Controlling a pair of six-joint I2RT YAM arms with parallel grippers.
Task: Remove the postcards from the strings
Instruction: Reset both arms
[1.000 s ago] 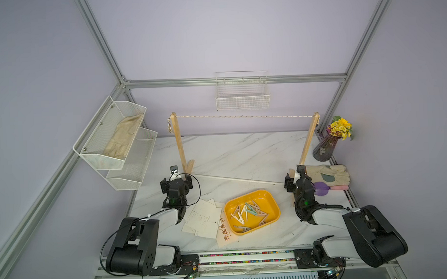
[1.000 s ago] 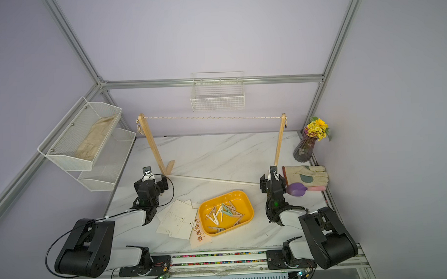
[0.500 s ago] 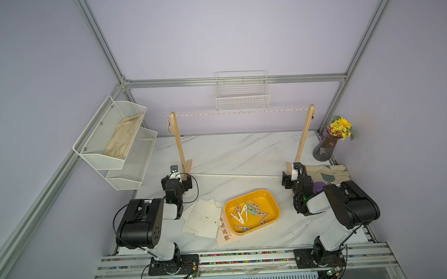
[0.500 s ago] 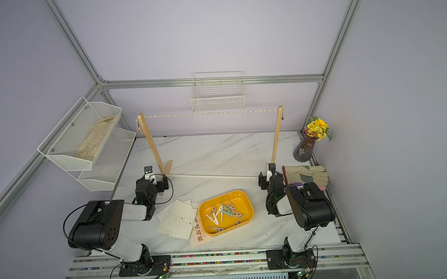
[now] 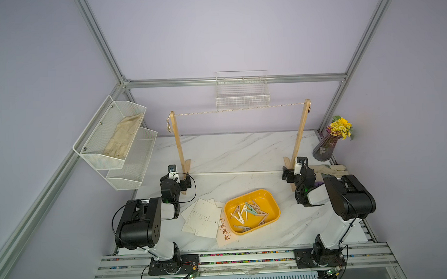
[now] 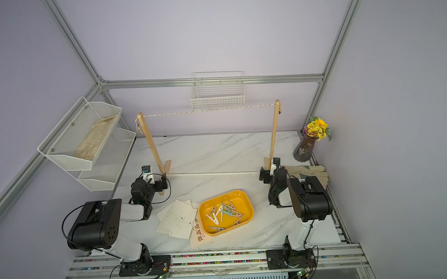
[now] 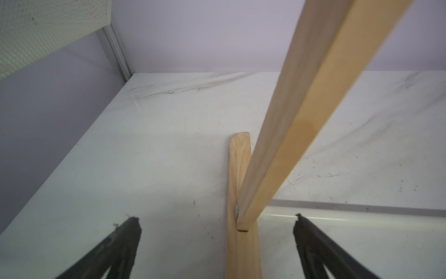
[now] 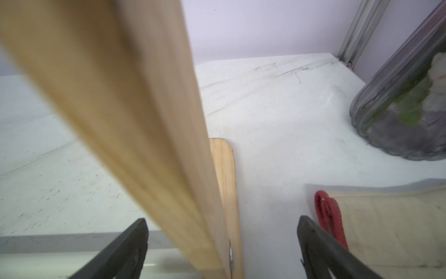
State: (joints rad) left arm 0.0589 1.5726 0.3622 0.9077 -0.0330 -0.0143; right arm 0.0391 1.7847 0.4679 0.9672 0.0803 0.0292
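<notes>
**Nothing Left Hanging**

One string (image 5: 239,109) ran sideways between two wooden posts (image 5: 178,146), high above the fingers, bare. The postcards (image 5: 203,218) lay flat in one pile, nearer the left gripper (image 7: 216,219). One pale card (image 5: 224,234) said "逆退散". The left gripper and right gripper (image 8: 223,220) each had fingers spread wide, one post between them, pinching nothing.

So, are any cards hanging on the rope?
No, the rope is bare from end to end, and the cards lie in a pile beside the yellow tray.
</notes>
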